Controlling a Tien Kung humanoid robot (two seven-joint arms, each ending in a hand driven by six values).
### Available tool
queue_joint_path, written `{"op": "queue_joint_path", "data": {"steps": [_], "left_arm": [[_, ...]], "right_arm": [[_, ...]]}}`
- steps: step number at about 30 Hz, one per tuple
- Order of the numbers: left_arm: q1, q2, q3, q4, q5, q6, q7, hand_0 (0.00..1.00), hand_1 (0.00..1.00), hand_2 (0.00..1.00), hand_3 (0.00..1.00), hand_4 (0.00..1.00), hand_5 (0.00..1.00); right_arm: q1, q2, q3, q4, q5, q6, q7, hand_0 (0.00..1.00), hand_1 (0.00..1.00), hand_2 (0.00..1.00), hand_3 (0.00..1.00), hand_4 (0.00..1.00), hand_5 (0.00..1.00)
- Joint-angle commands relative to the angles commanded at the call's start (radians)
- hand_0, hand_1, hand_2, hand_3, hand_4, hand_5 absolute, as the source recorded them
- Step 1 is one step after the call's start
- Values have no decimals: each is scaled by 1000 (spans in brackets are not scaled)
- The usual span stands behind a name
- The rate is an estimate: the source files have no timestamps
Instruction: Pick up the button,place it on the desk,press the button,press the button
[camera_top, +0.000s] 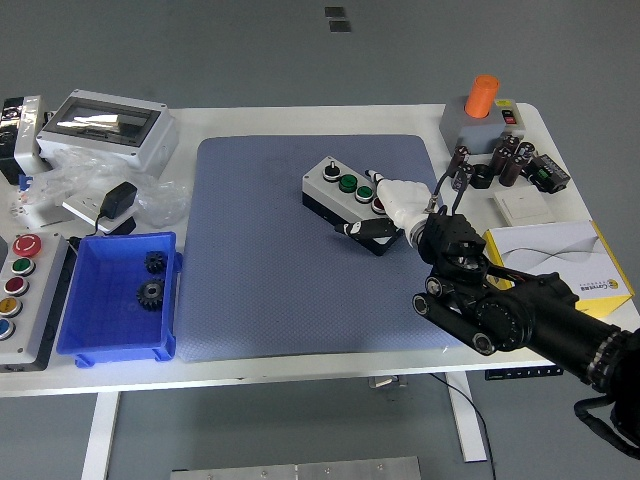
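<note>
A grey button box with a black knob, two green buttons and a red button lies tilted on the blue mat, right of its middle. My right hand comes in from the lower right. Its white fingers lie over the box's right end, one extended finger along the back edge, the thumb along the box's front edge. The red button is mostly hidden by the fingers. The left hand does not show.
A blue bin with two black gears stands at the mat's left. A larger button panel lies at the far left. A grey enclosure and plastic bags sit back left. An orange-topped device, capacitors and a yellow box are at the right.
</note>
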Motion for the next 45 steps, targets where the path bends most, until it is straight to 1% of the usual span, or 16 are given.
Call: {"op": "queue_joint_path", "data": {"steps": [5,6,10,11,16,17,23,24,28,29,30,33,37,40,41,45], "left_arm": [[1,0,4,0,-6,-1,-2,723,728,595,593,581,179],[1,0,6,0,-8,-1,-3,724,729,596,593,584,179],[3,0,13,0,-17,-1,-5,724,729,596,593,584,179],[3,0,15,0,-20,-1,-6,724,729,596,594,585,177],[5,0,22,0,-29,-1,-10,724,729,596,594,585,177],[5,0,22,0,-30,-1,-11,725,730,597,595,587,179],[8,0,23,0,-34,1,-12,725,730,597,595,587,179],[8,0,23,0,-34,2,-12,726,730,599,596,588,177],[11,-1,23,0,-36,3,-14,726,730,599,596,588,177],[12,-1,23,0,-36,3,-14,726,731,598,596,589,179],[13,-1,22,0,-35,3,-14,726,731,598,596,589,179],[14,-2,22,0,-34,3,-15,726,731,598,596,589,179],[15,-3,20,0,-32,2,-14,726,732,598,597,590,180],[15,-4,19,0,-31,2,-14,726,732,598,597,590,180],[15,-4,19,0,-31,2,-14,726,732,598,597,591,181],[14,-2,20,0,-33,2,-15,726,732,598,597,591,181]], "right_arm": [[-4,4,21,-20,-18,-13,20,304,487,533,988,935,403],[-5,5,24,-24,-21,-17,23,251,429,436,734,747,212],[-11,8,27,-28,-25,-31,36,251,429,436,734,747,212],[-13,8,27,-28,-26,-36,40,230,403,401,586,700,187],[-19,4,21,-11,-31,-54,58,230,403,401,586,700,187],[-20,0,17,-3,-29,-55,66,195,368,358,470,663,194],[-34,-48,4,83,-15,-56,156,195,368,358,470,663,194],[-38,-58,4,101,-14,-55,177,181,358,318,345,517,87],[-58,-118,-30,184,-38,-66,265,181,358,318,345,517,87],[-62,-133,-42,206,-50,-72,288,187,364,315,316,446,51],[-66,-147,-56,227,-63,-79,311,187,364,315,316,446,51],[-74,-171,-78,268,-90,-98,372,187,364,315,316,446,51],[-83,-178,-89,276,-122,-111,416,224,394,308,315,457,66],[-89,-174,-89,269,-138,-104,416,224,394,308,315,457,66],[-90,-173,-87,268,-141,-102,415,290,425,311,315,471,65],[-94,-169,-86,267,-133,-84,412,290,425,311,315,471,65]]}}
